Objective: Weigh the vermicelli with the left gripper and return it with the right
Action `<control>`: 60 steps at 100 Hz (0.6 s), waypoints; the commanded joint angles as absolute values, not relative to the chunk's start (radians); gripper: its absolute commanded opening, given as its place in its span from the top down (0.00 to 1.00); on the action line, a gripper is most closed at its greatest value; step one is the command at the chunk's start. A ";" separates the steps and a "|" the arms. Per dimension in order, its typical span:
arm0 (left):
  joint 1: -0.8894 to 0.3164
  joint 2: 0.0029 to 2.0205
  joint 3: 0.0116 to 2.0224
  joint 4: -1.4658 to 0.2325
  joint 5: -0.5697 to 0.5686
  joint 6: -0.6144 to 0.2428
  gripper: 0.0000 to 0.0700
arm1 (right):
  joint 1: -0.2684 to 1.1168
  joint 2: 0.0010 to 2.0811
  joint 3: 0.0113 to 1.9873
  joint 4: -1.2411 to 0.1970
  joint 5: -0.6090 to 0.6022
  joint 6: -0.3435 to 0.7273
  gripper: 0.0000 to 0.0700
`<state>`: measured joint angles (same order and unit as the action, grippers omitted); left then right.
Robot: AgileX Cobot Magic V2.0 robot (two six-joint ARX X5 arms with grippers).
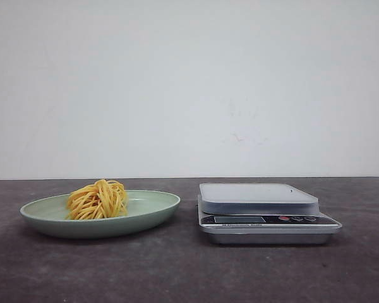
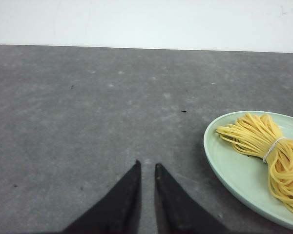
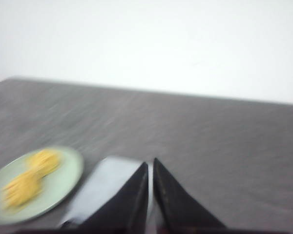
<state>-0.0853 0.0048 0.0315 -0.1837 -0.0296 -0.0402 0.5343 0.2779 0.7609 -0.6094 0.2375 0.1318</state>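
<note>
The vermicelli [image 1: 98, 199], a tied bundle of thin yellow strands, lies on the pale green plate [image 1: 155, 208] at the left of the table. It also shows in the left wrist view [image 2: 268, 148] and, blurred, in the right wrist view [image 3: 31, 175]. A silver kitchen scale [image 1: 259, 197] stands to the right of the plate, its platform bare. Neither arm shows in the front view. My left gripper [image 2: 146, 165] is shut and empty over bare table, apart from the plate [image 2: 229, 170]. My right gripper [image 3: 150, 163] is shut and empty high in front of the scale [image 3: 105, 183].
The table is a dark grey surface [image 1: 177, 271] with a white wall behind it. The scale's display and buttons [image 1: 265, 219] face the front.
</note>
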 commanded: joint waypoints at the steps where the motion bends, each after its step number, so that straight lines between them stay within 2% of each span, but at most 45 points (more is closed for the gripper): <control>1: -0.083 0.005 0.014 -0.189 -0.028 -0.027 0.98 | 0.435 0.244 0.695 -0.544 0.220 0.089 0.99; 17: -0.083 0.005 0.014 -0.189 -0.028 -0.027 0.98 | 0.145 0.137 0.468 -0.400 0.095 0.089 0.99; 26: -0.083 0.005 0.014 -0.189 -0.028 -0.027 0.98 | 0.046 0.091 0.363 -0.377 0.078 0.068 0.99; 37: -0.083 0.005 0.014 -0.189 -0.029 -0.027 0.98 | 0.002 0.047 0.267 -0.347 0.078 0.035 0.99; 60: -0.083 0.005 0.014 -0.189 -0.028 -0.027 0.98 | 0.000 0.004 0.105 -0.178 0.074 0.022 0.99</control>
<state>-0.0853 0.0048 0.0315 -0.1837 -0.0292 -0.0399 0.0002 0.0044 0.1322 -0.2211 0.0776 0.0395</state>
